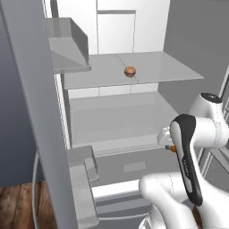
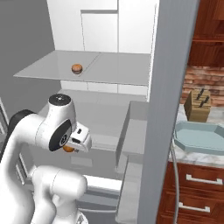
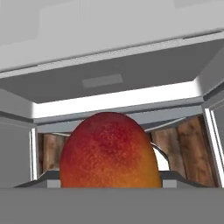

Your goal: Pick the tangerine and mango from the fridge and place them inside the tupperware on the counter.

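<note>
My gripper (image 2: pixel 70 148) is shut on the mango (image 3: pixel 109 153), a red-to-orange egg-shaped fruit that looms large in the hand view; the fingertips show at either side of it. From the base it peeks out as a small orange spot (image 1: pixel 171 148) under the hand, in front of the fridge (image 1: pixel 120 116) at the level of the lower shelf's front edge. The tangerine (image 1: pixel 129 71), a small round brown-orange fruit, rests on the upper grey shelf (image 1: pixel 170 71) and appears again as the tangerine (image 2: pixel 77 68). The teal tupperware (image 2: pixel 199 136) sits empty on the counter (image 2: pixel 192 155) to the right.
Open fridge doors flank the arm: one door (image 1: pixel 27 112) with bins at left, the other door (image 2: pixel 168 109) between the arm and the counter. A knife block (image 2: pixel 197 105) stands behind the tupperware. The bottom drawer (image 1: pixel 134 167) lies below the hand.
</note>
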